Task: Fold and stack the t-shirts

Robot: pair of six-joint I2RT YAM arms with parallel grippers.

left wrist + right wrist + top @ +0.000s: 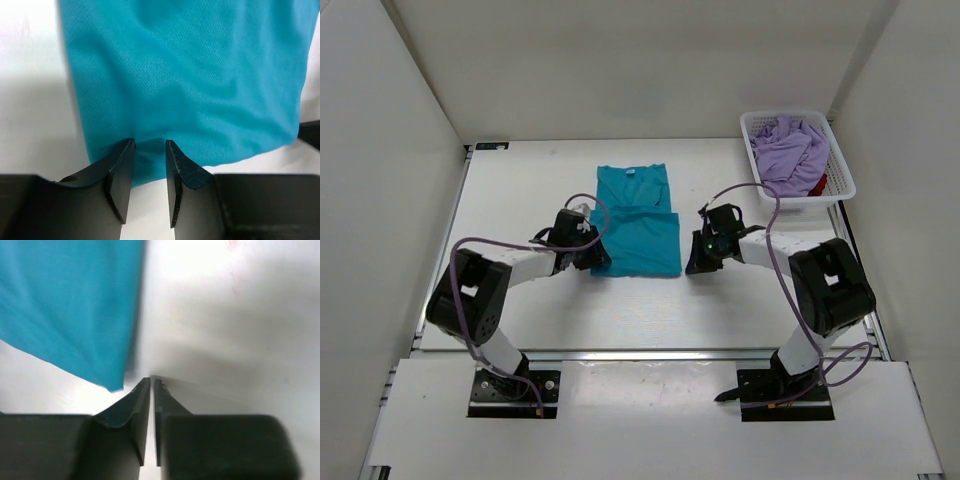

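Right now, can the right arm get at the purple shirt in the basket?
Probably yes: the purple shirt lies topmost in the open basket, nothing between it and the right gripper.

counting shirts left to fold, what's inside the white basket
A crumpled lavender shirt fills most of the basket, with a bit of red cloth showing at its near right side. Whatever lies beneath the lavender shirt is covered.
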